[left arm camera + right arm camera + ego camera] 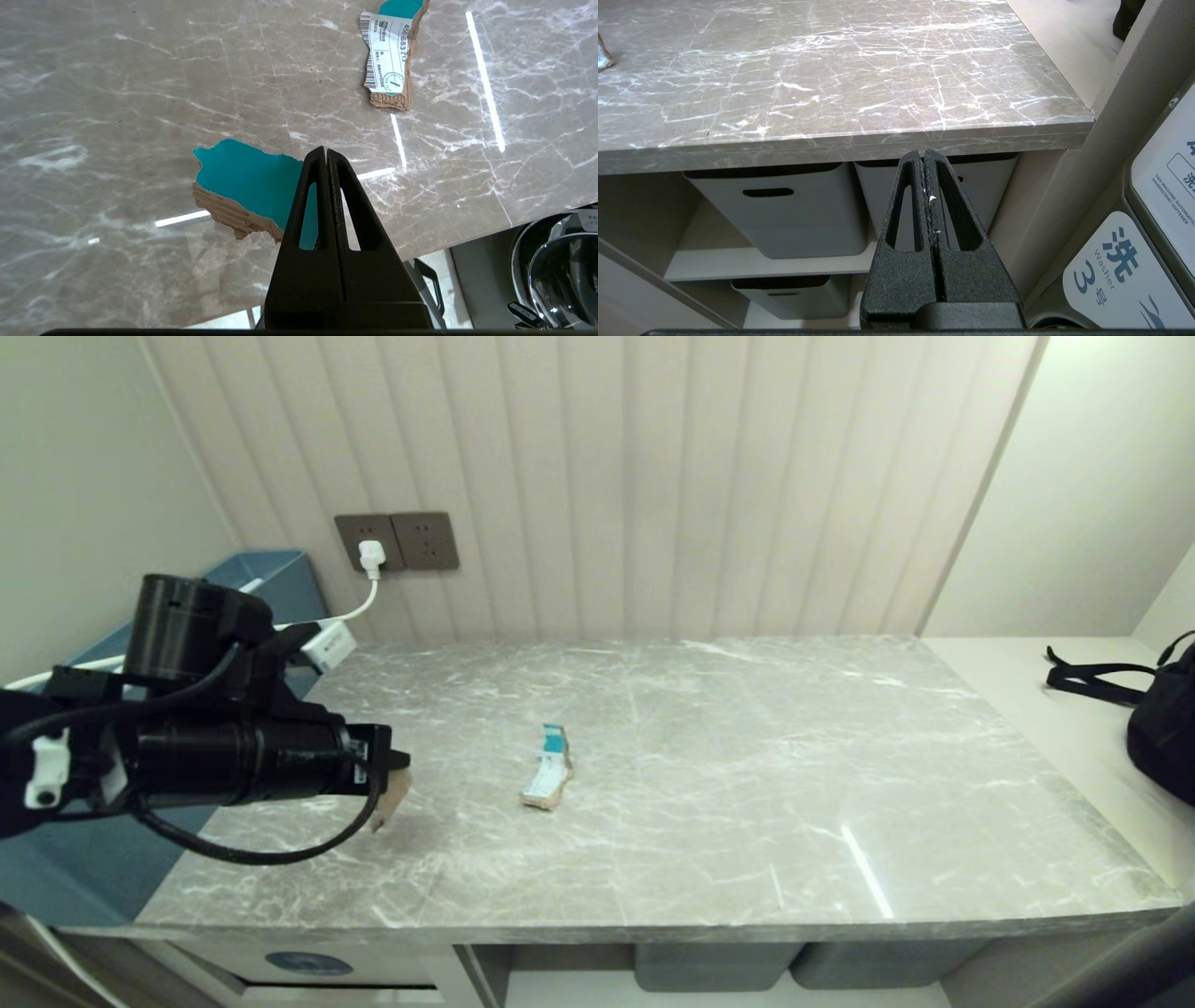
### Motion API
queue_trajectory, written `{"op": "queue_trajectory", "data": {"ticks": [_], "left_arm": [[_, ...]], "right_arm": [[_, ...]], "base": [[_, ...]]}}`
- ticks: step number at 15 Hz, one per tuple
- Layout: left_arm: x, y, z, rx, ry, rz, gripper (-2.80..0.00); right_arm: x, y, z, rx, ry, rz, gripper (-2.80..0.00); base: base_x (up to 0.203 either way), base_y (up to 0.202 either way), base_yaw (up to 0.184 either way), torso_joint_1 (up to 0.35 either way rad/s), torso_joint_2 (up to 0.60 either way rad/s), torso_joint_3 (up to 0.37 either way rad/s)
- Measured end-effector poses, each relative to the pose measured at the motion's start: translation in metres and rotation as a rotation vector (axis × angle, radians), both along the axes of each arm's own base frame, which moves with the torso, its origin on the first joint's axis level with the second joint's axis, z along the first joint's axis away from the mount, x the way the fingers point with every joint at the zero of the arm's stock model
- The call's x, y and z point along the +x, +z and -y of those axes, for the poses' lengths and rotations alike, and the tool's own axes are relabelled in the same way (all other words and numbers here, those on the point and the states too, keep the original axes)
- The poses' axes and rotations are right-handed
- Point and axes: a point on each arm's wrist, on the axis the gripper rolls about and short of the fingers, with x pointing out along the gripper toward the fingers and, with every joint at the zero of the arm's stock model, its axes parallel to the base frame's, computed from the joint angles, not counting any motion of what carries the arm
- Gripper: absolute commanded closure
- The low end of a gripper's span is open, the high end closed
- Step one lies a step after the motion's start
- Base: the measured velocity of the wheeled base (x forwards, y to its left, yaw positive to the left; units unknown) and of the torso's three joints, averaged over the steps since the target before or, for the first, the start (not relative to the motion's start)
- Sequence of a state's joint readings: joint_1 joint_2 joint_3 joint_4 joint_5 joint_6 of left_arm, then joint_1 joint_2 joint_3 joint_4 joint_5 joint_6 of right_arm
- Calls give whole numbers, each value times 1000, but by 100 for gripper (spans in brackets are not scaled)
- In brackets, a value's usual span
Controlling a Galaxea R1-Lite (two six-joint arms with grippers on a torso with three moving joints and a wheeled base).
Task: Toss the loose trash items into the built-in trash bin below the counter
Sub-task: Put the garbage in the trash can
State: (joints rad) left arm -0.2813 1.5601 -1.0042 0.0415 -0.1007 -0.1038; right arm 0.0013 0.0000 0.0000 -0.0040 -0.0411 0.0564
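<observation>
**Teal scrap pinched up at the left end of the table**

Grey marble-look table [709, 756] is seen running wide, with most of the slab bare from the middle out to the right edge, so plenty of open room is left there. The left pincer [325, 156] is pressed together on a torn cardboard scrap with a teal face [243, 175], ragged brown corrugated edge showing along one side. In the head view the scrap is held off the slab near the table's left edge, a shadow lying under it.

A second scrap, the teal-and-white printed piece [549, 775], is left lying flat near the middle of the table, well apart from the held one and well back from the thick front edge.

The bin flap's blue oval sticker [308, 963] can be made out below the front edge, at the left end.

The right pincer [924, 156] is parked low in front of the table, fingers pressed together on nothing, facing the grey baskets [784, 210] on the shelves underneath.
</observation>
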Motion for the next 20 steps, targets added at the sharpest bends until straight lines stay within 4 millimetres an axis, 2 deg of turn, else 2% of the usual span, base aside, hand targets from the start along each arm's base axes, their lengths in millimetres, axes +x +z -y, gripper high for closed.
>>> {"op": "queue_trajectory", "data": {"ticks": [4, 7, 9, 12, 15, 18, 20], "left_arm": [[-37, 21, -14, 8, 102, 222, 0], [-81, 45, -28, 22, 226, 475, 0], [-118, 53, -40, 37, 283, 581, 0], [-170, 46, -57, 88, 328, 642, 0], [-210, 34, -69, 135, 325, 620, 0], [-232, 31, -76, 148, 315, 626, 0], [-242, 16, -78, 191, 265, 592, 0]], "right_arm": [[0, 0, 0, 0, 0, 0, 0], [0, 0, 0, 0, 0, 0, 0], [0, 0, 0, 0, 0, 0, 0], [0, 0, 0, 0, 0, 0, 0], [0, 0, 0, 0, 0, 0, 0], [0, 0, 0, 0, 0, 0, 0], [0, 0, 0, 0, 0, 0, 0]], "base": [[0, 0, 0, 0, 0, 0], [0, 0, 0, 0, 0, 0], [0, 0, 0, 0, 0, 0], [0, 0, 0, 0, 0, 0], [0, 0, 0, 0, 0, 0], [0, 0, 0, 0, 0, 0], [0, 0, 0, 0, 0, 0]]}}
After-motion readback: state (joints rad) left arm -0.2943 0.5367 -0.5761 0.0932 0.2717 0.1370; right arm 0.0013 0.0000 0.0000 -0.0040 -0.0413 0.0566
